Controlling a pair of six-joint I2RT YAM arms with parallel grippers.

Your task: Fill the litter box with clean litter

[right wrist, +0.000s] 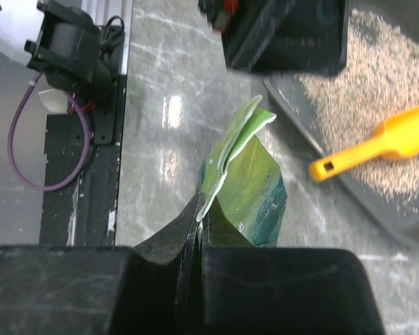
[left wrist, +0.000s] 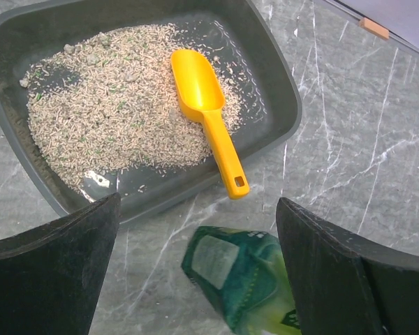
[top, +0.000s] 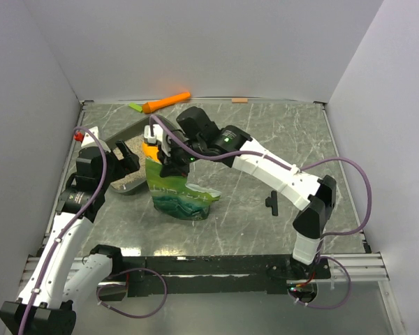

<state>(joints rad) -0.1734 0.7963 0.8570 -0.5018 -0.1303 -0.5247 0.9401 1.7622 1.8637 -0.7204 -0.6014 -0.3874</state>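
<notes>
Beyond the wide-open left hand lies the litter box, right hand pinching bag.

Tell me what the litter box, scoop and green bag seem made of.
The litter box: dark grey moulded plastic, smooth, dull sheen. The scoop: glossy orange-yellow plastic, apparently one piece. The green bag: thin glossy film, probably plastic; it creases and glints.

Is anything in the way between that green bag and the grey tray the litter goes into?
No obstacle on the table between the green bag and litter box. The orange scoop lies inside on the litter, handle over the rim toward the bag.
</notes>
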